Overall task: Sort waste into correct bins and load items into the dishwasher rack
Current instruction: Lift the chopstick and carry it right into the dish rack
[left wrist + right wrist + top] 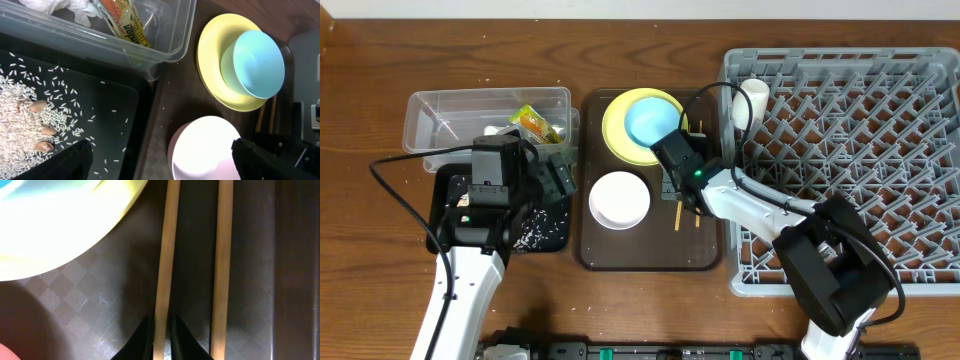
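Wooden chopsticks [162,255] just beside the dishwasher rack [860,150], one stick pinched between the narrowed right jaws. Left jaws wide apart, empty, well away from the rack. Apparently done: wrapper [125,22] and rice [20,115] binned, cup [753,97] racked. Remaining: plate [615,130], blue bowl [652,120], white bowl [619,199], chopsticks.

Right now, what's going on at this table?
The right gripper is shut on one chopstick lying on the tray beside the plate. The left gripper hangs open between the black tub, which holds rice, and the white bowl. Wrapper and scrap are in the clear tub. The blue bowl sits on the plate; a cup is in the rack.
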`<state>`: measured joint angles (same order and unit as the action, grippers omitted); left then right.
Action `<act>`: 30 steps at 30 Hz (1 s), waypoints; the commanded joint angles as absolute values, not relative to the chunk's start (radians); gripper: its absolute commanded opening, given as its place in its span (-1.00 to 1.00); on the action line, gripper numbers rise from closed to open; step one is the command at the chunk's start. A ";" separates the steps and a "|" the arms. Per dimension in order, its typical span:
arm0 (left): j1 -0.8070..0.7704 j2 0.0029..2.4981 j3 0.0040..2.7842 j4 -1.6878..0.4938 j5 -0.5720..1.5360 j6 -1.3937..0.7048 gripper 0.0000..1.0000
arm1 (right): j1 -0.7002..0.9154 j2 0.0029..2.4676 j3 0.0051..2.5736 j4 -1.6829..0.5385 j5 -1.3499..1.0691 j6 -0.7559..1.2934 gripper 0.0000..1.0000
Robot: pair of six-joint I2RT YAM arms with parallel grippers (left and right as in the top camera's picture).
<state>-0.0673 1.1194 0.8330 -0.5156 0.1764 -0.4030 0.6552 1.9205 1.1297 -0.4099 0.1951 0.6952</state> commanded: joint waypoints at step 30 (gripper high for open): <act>-0.069 1.124 0.859 -0.513 0.163 -0.397 0.83 | 0.566 1.490 1.131 -0.629 0.213 0.514 -0.98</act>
